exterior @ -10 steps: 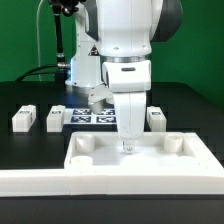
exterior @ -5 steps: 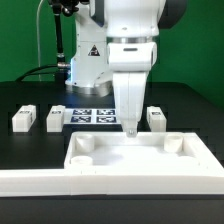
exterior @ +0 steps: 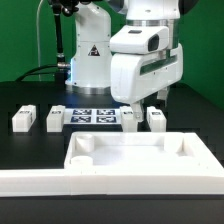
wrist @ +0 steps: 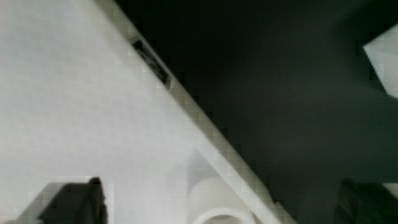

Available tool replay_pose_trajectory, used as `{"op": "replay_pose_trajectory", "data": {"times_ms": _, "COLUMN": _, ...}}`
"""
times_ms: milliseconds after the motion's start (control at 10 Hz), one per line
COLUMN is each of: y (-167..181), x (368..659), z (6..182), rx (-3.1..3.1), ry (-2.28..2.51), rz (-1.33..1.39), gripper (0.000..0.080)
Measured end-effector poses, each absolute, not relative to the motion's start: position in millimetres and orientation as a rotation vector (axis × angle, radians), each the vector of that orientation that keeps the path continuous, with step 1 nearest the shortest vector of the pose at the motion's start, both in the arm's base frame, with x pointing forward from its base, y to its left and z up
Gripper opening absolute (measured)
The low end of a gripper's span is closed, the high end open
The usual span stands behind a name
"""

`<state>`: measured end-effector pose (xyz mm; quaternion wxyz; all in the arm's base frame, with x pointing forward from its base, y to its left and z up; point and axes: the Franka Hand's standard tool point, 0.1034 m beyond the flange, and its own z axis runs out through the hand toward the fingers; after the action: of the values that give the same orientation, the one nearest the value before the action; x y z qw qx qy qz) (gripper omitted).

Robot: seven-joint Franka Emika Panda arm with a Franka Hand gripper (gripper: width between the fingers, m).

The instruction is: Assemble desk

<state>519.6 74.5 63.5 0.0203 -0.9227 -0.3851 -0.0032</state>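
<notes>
The desk top, a wide white tray with a raised rim and round corner sockets, lies flat in the middle foreground. Four short white legs with tags lie behind it: two on the exterior view's left and two on the right. My gripper hangs above the desk top's far rim, open and empty. In the wrist view the gripper has its dark fingertips far apart, over the white desk top and one corner socket.
The long white L-shaped rail lies along the front of the desk top. The marker board lies flat behind it, between the legs. The robot base stands at the back. The table is black.
The gripper has risen out of the desk top's interior, moved back and toward the exterior view's right, and turned. The desk top and legs have not moved.
</notes>
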Motion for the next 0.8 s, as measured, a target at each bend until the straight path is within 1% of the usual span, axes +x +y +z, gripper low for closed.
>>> {"op": "replay_pose_trajectory", "data": {"times_ms": 200, "y": 75.7, "x": 519.3, "z": 63.3, "rx": -2.939, "ry": -0.969, "rz": -0.006, "gripper": 0.0649}}
{"op": "replay_pose_trajectory", "data": {"times_ms": 300, "y": 78.9, "x": 518.3, "z": 63.6, "rx": -2.989, "ry": -0.784, "rz": 0.004, "gripper": 0.0649}}
{"op": "replay_pose_trajectory", "data": {"times_ms": 400, "y": 92.2, "x": 512.7, "z": 64.3, "rx": -3.040, "ry": -0.557, "rz": 0.042, "gripper": 0.0649}}
{"op": "replay_pose_trajectory", "data": {"times_ms": 600, "y": 108.8, "x": 504.2, "z": 54.8, "rx": -3.061, "ry": -0.098, "rz": 0.110, "gripper": 0.0649}}
{"op": "replay_pose_trajectory", "data": {"times_ms": 700, "y": 107.9, "x": 504.5, "z": 50.6, "rx": -3.053, "ry": -0.026, "rz": 0.095, "gripper": 0.0649}}
{"op": "replay_pose_trajectory", "data": {"times_ms": 800, "y": 108.2, "x": 504.2, "z": 50.9, "rx": -3.053, "ry": -0.024, "rz": 0.095, "gripper": 0.0649}}
